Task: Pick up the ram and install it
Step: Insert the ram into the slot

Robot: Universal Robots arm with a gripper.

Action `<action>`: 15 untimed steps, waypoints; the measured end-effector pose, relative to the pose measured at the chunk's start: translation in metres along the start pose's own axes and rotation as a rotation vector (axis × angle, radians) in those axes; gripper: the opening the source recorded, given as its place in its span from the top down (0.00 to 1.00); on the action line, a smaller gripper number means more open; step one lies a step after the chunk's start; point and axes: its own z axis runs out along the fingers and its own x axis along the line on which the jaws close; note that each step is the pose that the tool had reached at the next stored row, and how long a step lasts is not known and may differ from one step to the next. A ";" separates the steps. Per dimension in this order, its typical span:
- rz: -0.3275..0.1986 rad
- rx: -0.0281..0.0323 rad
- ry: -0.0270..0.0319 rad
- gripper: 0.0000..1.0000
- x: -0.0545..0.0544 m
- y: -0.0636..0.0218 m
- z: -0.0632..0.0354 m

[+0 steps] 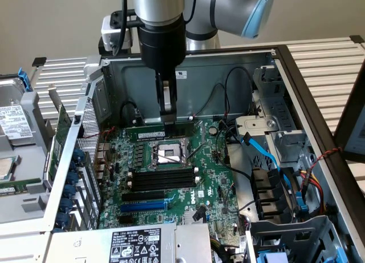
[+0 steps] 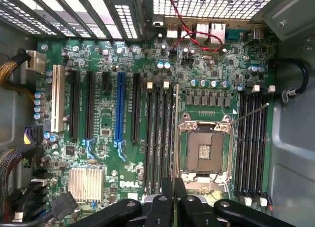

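Hanging inside the open computer case (image 1: 228, 63), the pincer (image 1: 166, 121) is clamped on the ram (image 1: 145, 130); the stick lies level over the motherboard (image 1: 211, 160), beside the processor socket (image 1: 169, 154).

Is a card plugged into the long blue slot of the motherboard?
No, the blue slot stands empty, its channel bare along the whole length.

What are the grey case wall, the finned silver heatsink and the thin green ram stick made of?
Grey case wall: likely sheet steel, matte, folded edges. Finned silver heatsink: probably aluminium, bright ribbed sheen. Thin green ram stick: seemingly fibreglass circuit board, green coated, held by the gripper.
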 end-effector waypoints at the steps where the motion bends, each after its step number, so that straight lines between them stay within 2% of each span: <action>1: 0.000 0.0019 0.0026 0.87 0.000 0.0002 0.0007; 5: -0.001 0.0050 0.0217 0.87 0.000 0.0008 0.0032; 6: -0.001 0.0050 0.0246 0.87 0.000 0.0008 0.0041; 9: -0.001 0.0042 0.0249 0.87 0.003 0.0008 0.0054; 15: -0.002 0.0005 0.0250 0.87 0.007 0.0011 0.0149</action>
